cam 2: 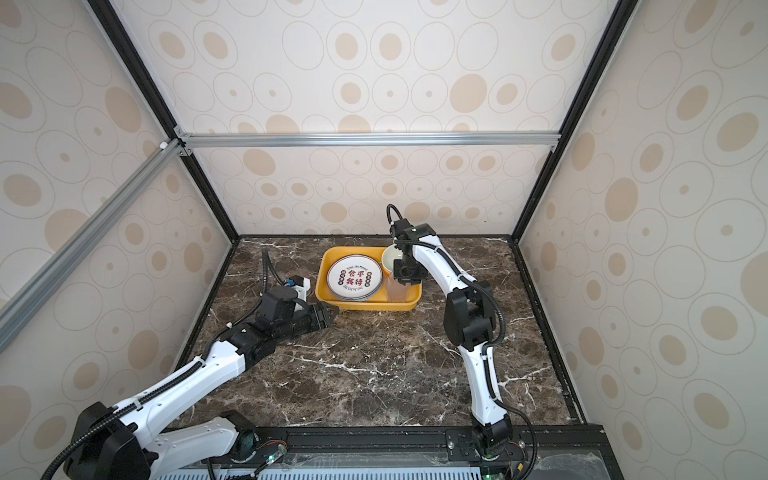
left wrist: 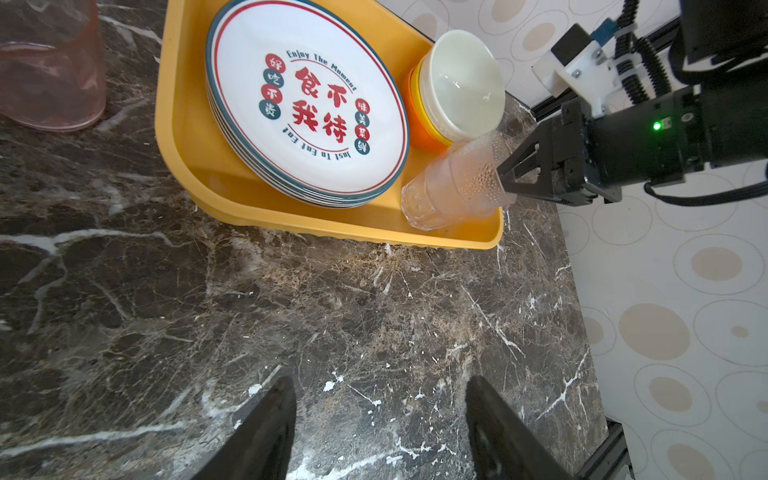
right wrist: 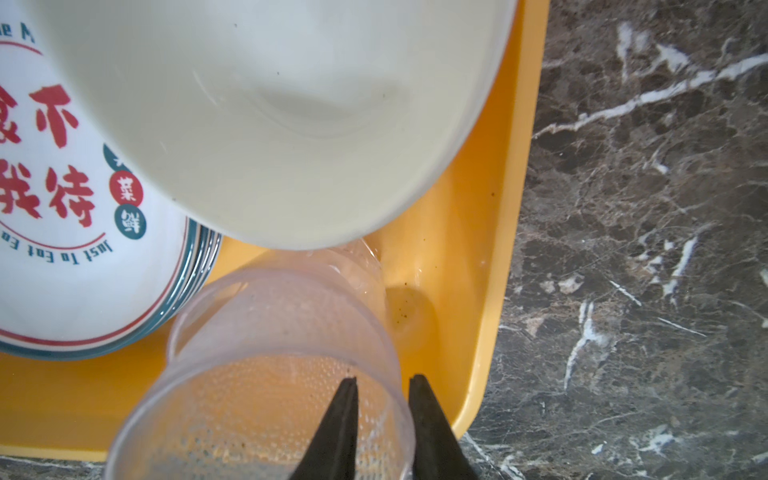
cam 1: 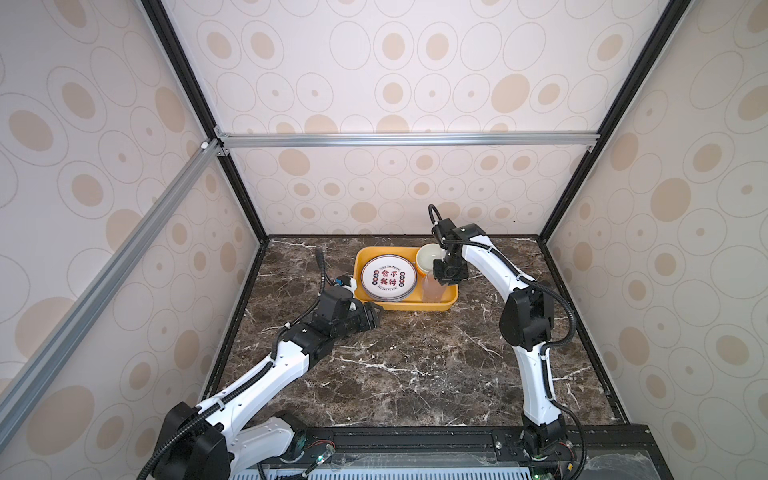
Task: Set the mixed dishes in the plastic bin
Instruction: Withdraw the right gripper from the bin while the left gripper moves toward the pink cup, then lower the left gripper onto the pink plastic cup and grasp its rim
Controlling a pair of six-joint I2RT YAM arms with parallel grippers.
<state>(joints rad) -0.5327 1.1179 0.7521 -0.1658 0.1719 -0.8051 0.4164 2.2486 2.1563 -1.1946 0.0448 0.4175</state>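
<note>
- Left wrist view: the left hand (left wrist: 380,386) is spread wide and empty above the dark marbled counter (left wrist: 332,311). A translucent pink plastic cup (left wrist: 50,70) stands on that counter ahead of this hand and off to one side. It is outside the bin and well clear of the fingers, and the arm hides it in both top views.
- The shallow rectangular yellow plastic bin (left wrist: 183,174) has its corner just ahead of the left hand. A wide-open reach for the pink cup could clip that corner and shove the bin.
- In the bin, beyond the left hand, lies the stack of round white plates with dark rims and red characters (cam 1: 388,276). The nested orange, yellow and cream bowls (cam 1: 428,257) sit just beside them.
- The right hand (right wrist: 384,378) has its jaws narrowly apart. One finger is inside and one outside the wall of the clear dimpled plastic cup (right wrist: 270,332) directly beneath it, and they do not appear to pinch it. This cup sits nested in another in the bin's corner.
- If the right hand lifts away at a slant, a finger may drag the wall. That could tip the tall cup pair into the bowls or over the low rim.
</note>
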